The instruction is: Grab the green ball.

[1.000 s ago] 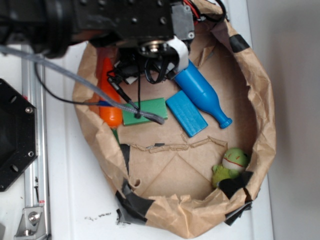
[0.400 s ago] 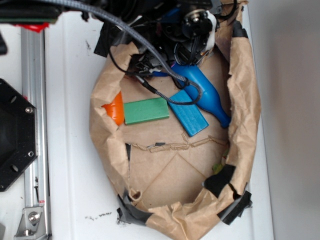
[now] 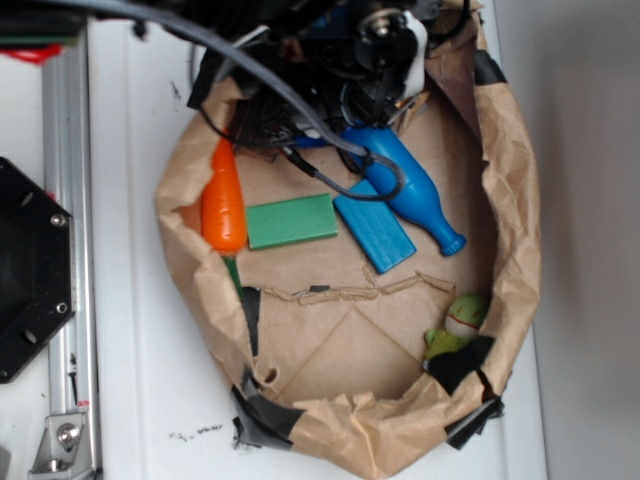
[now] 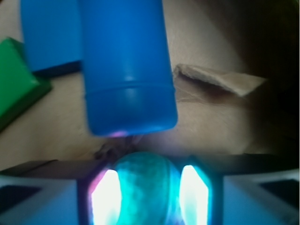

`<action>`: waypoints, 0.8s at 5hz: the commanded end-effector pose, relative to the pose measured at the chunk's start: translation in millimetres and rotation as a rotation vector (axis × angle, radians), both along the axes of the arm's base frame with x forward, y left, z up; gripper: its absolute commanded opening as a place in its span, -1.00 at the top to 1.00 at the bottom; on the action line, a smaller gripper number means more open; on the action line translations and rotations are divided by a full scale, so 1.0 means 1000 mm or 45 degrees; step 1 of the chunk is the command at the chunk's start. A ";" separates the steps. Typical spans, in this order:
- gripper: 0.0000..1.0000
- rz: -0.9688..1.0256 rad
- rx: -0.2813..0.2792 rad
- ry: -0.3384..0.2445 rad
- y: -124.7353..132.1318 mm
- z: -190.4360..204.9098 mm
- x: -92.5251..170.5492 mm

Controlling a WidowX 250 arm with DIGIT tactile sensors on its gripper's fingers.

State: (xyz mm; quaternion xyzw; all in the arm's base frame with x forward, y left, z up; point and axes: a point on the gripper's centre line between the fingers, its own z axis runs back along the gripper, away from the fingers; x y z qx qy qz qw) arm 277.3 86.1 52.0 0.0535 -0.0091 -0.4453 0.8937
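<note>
Claw [image 4: 149, 197] pads [image 4: 108, 199] sitting either side of green ball [image 4: 147, 185], touching it. Blue bottle [image 4: 124, 65] base lying just beyond ball. Green block [image 4: 16, 86] showing at left, w/ blue block [image 4: 47, 37] behind.

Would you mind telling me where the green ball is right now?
In the wrist view, the green ball sits at bottom centre between the gripper fingers, just below the blue bottle base.

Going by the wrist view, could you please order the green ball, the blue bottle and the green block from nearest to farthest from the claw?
1. green ball, between the claw fingers.
2. blue bottle, just beyond the ball.
3. green block, far left.
</note>
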 end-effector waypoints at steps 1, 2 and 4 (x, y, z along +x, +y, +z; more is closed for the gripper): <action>1.00 -0.023 0.005 -0.218 -0.097 0.119 -0.003; 1.00 0.001 -0.076 -0.156 -0.106 0.127 -0.004; 1.00 0.580 -0.227 0.019 -0.101 0.135 -0.013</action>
